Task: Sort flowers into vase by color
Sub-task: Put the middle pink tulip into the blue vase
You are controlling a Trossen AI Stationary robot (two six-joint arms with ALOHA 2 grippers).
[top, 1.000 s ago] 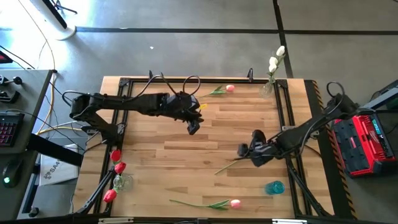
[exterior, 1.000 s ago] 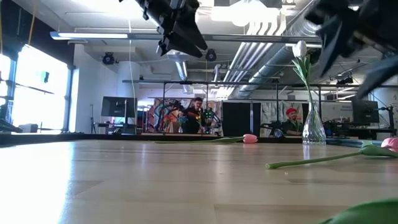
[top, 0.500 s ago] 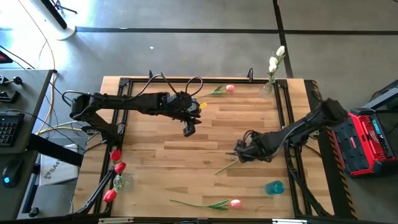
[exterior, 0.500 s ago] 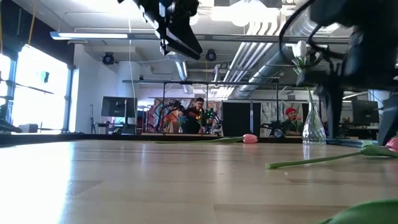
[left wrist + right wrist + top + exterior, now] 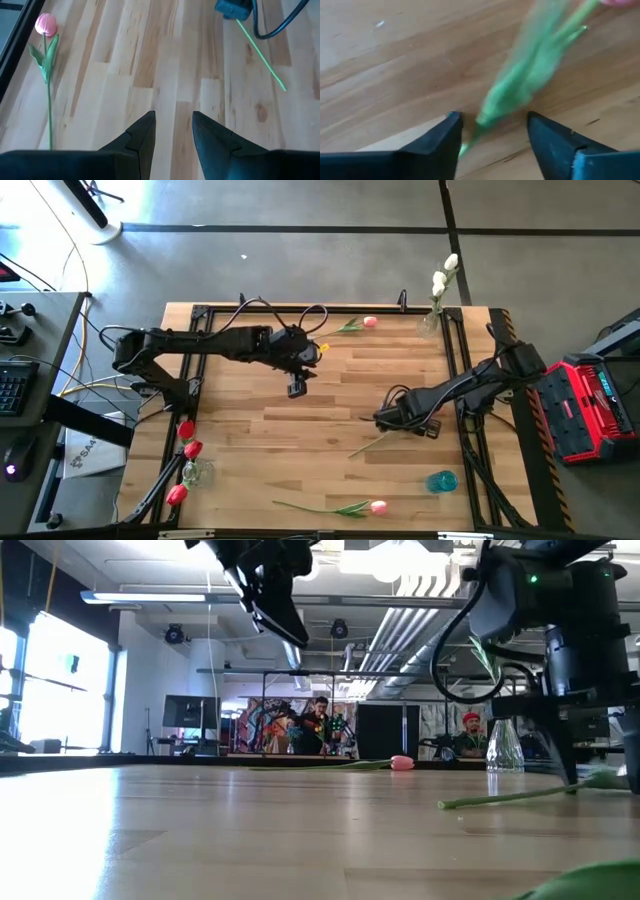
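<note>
With our right gripper [image 5: 492,132] spread apart astride the light, floppy tulip [image 5: 530,75], we should pinch its thin stem mid-length.

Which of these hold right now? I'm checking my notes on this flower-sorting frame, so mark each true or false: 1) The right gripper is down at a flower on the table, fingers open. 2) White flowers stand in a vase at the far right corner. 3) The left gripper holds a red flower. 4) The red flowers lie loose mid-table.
1) True. The right gripper is low over the stem of the flower lying mid-table, fingers open on either side of it.
2) True. The white flowers stand in the clear vase at that corner.
3) False. The left gripper is open, holds nothing and hangs above the table.
4) False. The red flowers are at the table's near left edge, by a glass vase.
</note>
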